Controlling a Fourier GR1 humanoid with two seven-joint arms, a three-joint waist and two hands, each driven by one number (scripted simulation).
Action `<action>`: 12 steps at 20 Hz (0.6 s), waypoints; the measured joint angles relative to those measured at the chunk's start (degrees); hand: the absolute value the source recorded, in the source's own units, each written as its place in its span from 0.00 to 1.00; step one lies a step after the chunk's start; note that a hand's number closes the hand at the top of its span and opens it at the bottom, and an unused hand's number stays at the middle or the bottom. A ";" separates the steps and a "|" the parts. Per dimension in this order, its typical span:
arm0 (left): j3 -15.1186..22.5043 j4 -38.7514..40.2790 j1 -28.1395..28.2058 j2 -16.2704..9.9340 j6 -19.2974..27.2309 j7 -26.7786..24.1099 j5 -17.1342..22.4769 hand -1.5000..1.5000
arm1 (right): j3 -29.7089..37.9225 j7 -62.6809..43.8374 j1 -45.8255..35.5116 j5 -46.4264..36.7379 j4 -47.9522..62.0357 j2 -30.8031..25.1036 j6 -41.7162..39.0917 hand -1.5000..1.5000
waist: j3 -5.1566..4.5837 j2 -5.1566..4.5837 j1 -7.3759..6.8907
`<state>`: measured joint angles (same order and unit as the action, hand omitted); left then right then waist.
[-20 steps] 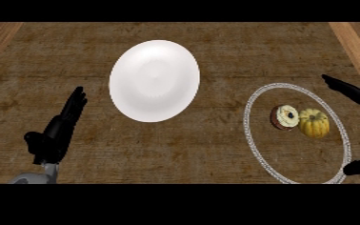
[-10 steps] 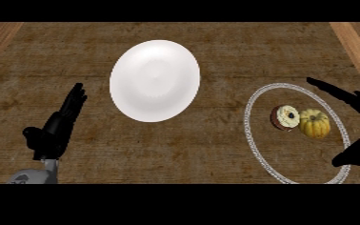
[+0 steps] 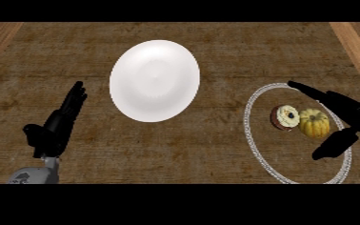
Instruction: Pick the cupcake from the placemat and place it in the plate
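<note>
The cupcake (image 3: 285,117), small, round and brown with a pale top, lies on a round placemat (image 3: 262,158) with a light rim at the right of the wooden counter. Beside it on the mat sits a yellow ribbed squash (image 3: 314,123). My right hand (image 3: 336,106) is open around this pair: fingers stretch above and behind them, the thumb shows below the squash, and nothing is held. The white plate (image 3: 154,80) lies left of centre, bare. My left hand (image 3: 59,126) rests open at the lower left, fingers up.
Lighter wood strips show at the counter's far left and far right top corners. A stretch of bare wooden counter separates the plate from the placemat.
My right hand has come in from the right edge toward the left, over the placemat, and now brackets the squash and cupcake. The left hand stays put.
</note>
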<state>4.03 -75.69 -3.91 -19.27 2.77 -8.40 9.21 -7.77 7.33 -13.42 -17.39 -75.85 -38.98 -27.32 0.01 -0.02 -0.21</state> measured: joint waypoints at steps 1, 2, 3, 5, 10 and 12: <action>0.06 -1.06 0.07 0.36 0.55 1.09 -0.55 0.50 | 0.18 0.40 -0.97 -1.10 1.43 0.49 -0.13 0.00 | 0.00 0.00 -0.05; -0.31 -0.78 0.51 0.44 0.02 0.65 -0.61 0.50 | 0.16 1.15 -0.90 -2.51 2.21 0.85 0.26 0.00 | 0.00 0.01 -0.05; -0.54 -0.49 0.80 0.83 -0.25 0.13 -1.02 0.50 | 0.41 1.38 -0.84 -3.69 2.41 1.28 0.30 0.00 | 0.00 0.00 -0.02; -0.84 -1.03 1.17 1.37 -0.53 0.16 -1.30 0.50 | 0.24 2.59 -0.92 -6.38 4.73 2.51 1.78 0.00 | -0.01 0.00 -0.04; -2.06 0.14 0.10 2.84 -1.20 0.25 -3.01 0.50 | 1.05 3.35 -3.56 -10.95 9.01 6.46 2.41 1.00 | -0.01 0.00 -0.02; -2.41 -0.02 0.22 2.90 -1.68 0.32 -3.22 0.50 | 0.70 6.19 -4.61 -12.19 12.15 6.91 1.90 1.00 | 0.00 -0.02 -0.11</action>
<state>1.62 -75.71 -3.69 -16.37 1.09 -8.08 5.98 -7.07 13.51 -18.04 -29.58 -63.70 -32.07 -25.41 0.00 -0.05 -0.33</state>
